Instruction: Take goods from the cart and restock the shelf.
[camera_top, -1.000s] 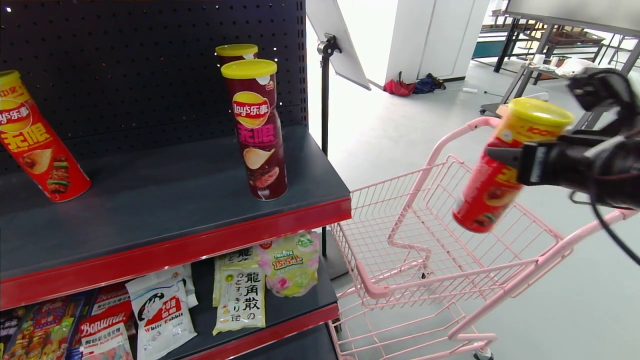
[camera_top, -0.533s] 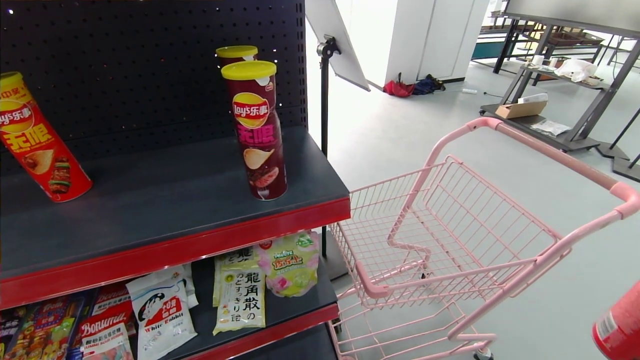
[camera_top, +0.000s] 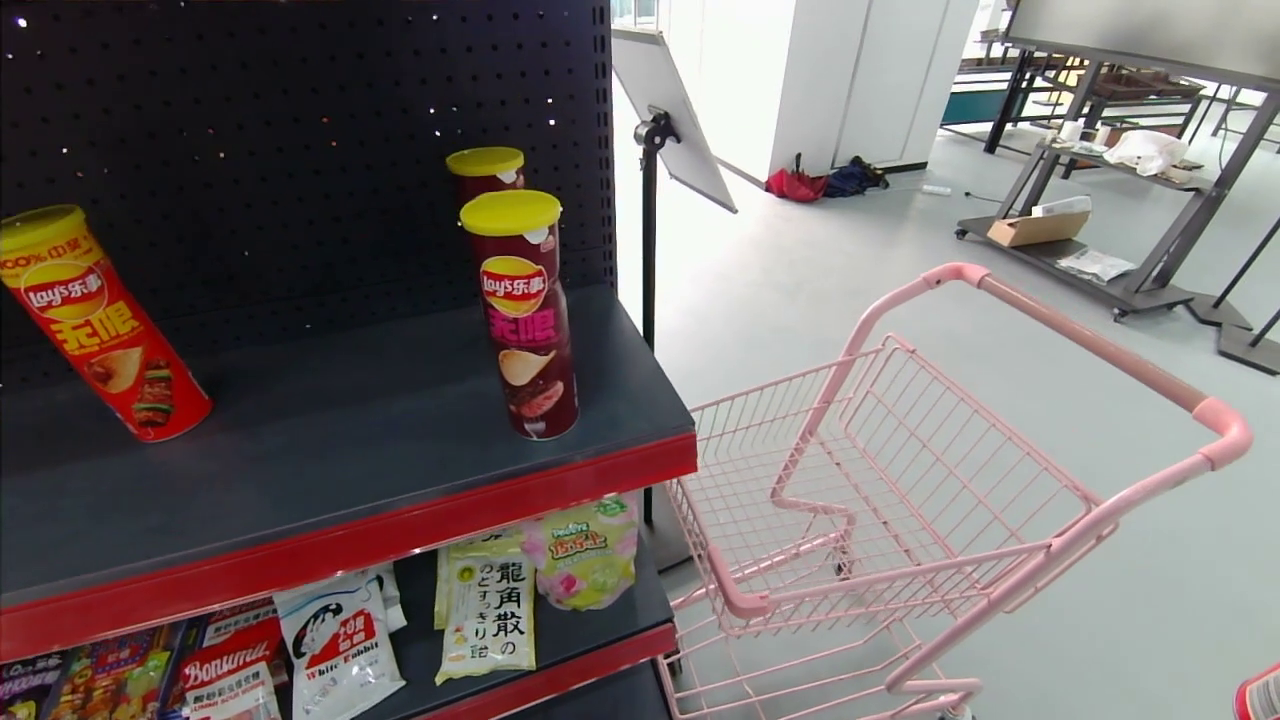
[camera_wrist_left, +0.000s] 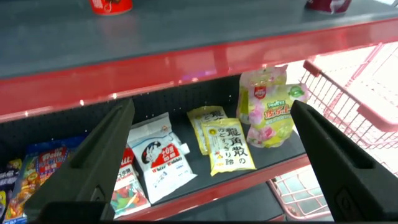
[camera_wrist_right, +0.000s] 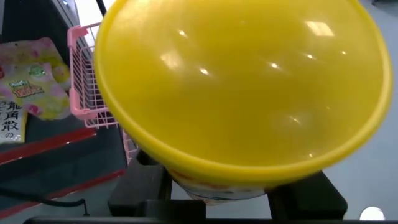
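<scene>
On the upper shelf (camera_top: 350, 430) a red chip can (camera_top: 105, 325) leans at the left. Two maroon chip cans (camera_top: 520, 315) stand one behind the other near the shelf's right end. The pink cart (camera_top: 1000, 470) is beside the shelf, its basket holding nothing. Another red chip can (camera_top: 1262, 695) shows its base at the lower right corner of the head view. Its yellow lid (camera_wrist_right: 242, 81) is close to the right wrist camera, with my right gripper (camera_wrist_right: 224, 199) shut around the can. My left gripper (camera_wrist_left: 211, 168) is open in front of the lower shelf (camera_wrist_left: 273, 158).
Snack bags (camera_top: 485, 615) lie on the lower shelf and also appear as snack bags (camera_wrist_left: 230, 146) in the left wrist view. A stand with a tilted white board (camera_top: 670, 120) is behind the shelf's right end. Metal racks (camera_top: 1100, 270) stand far right across open floor.
My right arm carried the red can from above the cart sideways to the lower right edge of the head view. The head camera then tilted, shifting the whole picture downward.
</scene>
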